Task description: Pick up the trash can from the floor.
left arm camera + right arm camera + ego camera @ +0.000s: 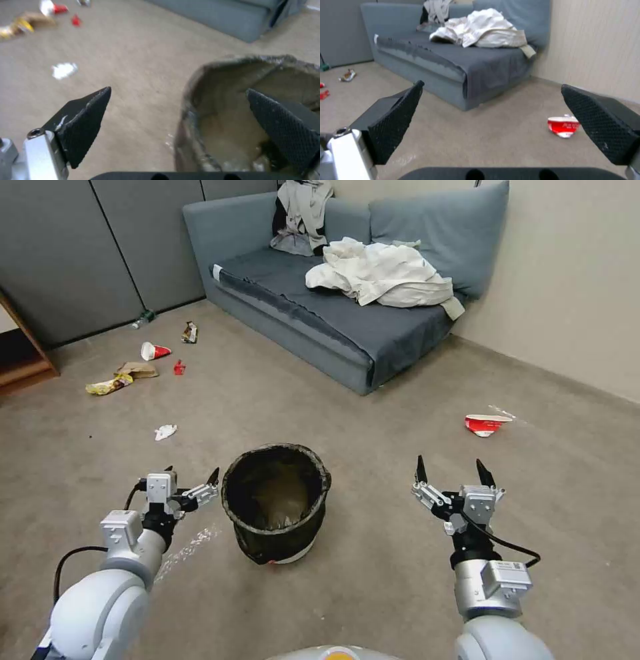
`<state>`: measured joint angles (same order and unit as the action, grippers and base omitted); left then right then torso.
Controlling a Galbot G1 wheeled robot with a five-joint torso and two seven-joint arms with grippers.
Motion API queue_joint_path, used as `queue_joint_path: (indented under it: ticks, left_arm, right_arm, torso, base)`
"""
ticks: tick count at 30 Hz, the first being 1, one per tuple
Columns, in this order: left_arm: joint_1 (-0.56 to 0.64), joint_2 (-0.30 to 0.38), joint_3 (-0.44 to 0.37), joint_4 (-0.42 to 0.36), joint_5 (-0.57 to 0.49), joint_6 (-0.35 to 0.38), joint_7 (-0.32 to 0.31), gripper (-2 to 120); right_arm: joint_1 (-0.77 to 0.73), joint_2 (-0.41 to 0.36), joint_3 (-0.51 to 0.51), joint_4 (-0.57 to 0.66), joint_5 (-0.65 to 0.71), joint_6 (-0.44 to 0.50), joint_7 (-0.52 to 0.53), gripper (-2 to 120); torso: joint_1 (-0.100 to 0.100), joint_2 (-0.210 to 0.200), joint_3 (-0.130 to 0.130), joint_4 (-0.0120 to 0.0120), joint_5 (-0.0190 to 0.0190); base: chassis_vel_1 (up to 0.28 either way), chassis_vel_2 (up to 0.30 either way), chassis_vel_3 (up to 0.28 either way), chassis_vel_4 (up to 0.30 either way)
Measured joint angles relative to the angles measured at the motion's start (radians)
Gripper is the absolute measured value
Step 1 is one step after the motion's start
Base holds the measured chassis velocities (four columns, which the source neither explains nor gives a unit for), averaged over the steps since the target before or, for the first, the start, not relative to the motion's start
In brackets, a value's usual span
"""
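The bin [276, 511] stood on the floor [373, 587]. My left claw [193, 480] gaped wide at its rim; my right claw [451, 471] hung open, well apart.

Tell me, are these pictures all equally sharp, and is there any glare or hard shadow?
Head view: fairly crisp, evenly lit, only a faint shadow under the trash can, straight wall lines bowed near the edges. Left wrist view: soft, the litter far off on the floor smeared, the left gripper's fingers sharper. Right wrist view: slightly soft, the sofa readable, no glare.
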<state>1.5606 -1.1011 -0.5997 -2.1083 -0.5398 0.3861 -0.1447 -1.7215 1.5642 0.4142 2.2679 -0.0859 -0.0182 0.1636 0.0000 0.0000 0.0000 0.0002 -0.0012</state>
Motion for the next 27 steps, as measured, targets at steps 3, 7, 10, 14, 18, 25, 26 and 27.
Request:
queue_joint_path:
  ticks: [3, 7, 10, 14, 18, 25, 26, 27]
  left_arm:
    - [-0.082, -0.001, 0.082, 0.046, -0.065, 0.059, -0.079, 100]
    - [-0.169, -0.008, 0.152, 0.090, -0.085, 0.101, -0.130, 100]
    - [-0.226, -0.014, 0.185, 0.110, -0.093, 0.167, -0.172, 100]
    - [-0.266, -0.016, 0.206, 0.123, -0.110, 0.246, -0.225, 100]
    - [-0.292, -0.016, 0.214, 0.140, -0.136, 0.321, -0.260, 100]
    - [-0.314, -0.018, 0.230, 0.163, -0.178, 0.355, -0.311, 100]
    - [-0.316, -0.018, 0.232, 0.165, -0.179, 0.355, -0.312, 99]
    - [-0.316, -0.018, 0.232, 0.165, -0.179, 0.355, -0.312, 99]
  right_arm:
    - [0.005, 0.004, -0.001, -0.012, -0.002, 0.004, 0.003, 100]
    - [0.006, 0.002, 0.003, -0.020, -0.003, 0.008, 0.006, 100]
    - [0.005, 0.001, 0.007, -0.023, -0.003, 0.009, 0.008, 100]
    - [0.005, 0.002, 0.010, -0.029, -0.003, 0.009, 0.010, 100]
    - [0.003, 0.006, 0.011, -0.031, -0.004, 0.009, 0.011, 100]
    - [0.003, 0.004, 0.018, -0.035, -0.005, 0.009, 0.013, 100]
    - [0.003, 0.003, 0.018, -0.036, -0.005, 0.009, 0.013, 100]
    - [0.003, 0.003, 0.018, -0.036, -0.005, 0.009, 0.013, 100]
  torso:
    - [0.000, 0.000, 0.000, -0.0003, 0.0008]
    - [0.000, 0.000, 0.000, -0.0003, 0.0012]
    - [0.000, 0.000, 0.000, -0.0003, 0.0013]
    - [0.000, 0.000, 0.000, -0.0001, 0.0012]
    - [0.000, 0.000, 0.000, -0.0001, 0.0012]
    - [0.000, 0.000, 0.000, -0.0001, 0.0012]
    - [0.000, 0.000, 0.000, -0.0001, 0.0012]
    - [0.000, 0.000, 0.000, -0.0001, 0.0012]
  base:
    - [0.000, 0.000, 0.000, 0.000]
    - [0.000, 0.000, 0.000, 0.000]
    - [0.000, 0.000, 0.000, 0.000]
    - [0.000, 0.000, 0.000, 0.000]
    - [0.000, 0.000, 0.000, 0.000]
    - [0.000, 0.000, 0.000, 0.000]
    - [0.000, 0.000, 0.000, 0.000]
    - [0.000, 0.000, 0.000, 0.000]
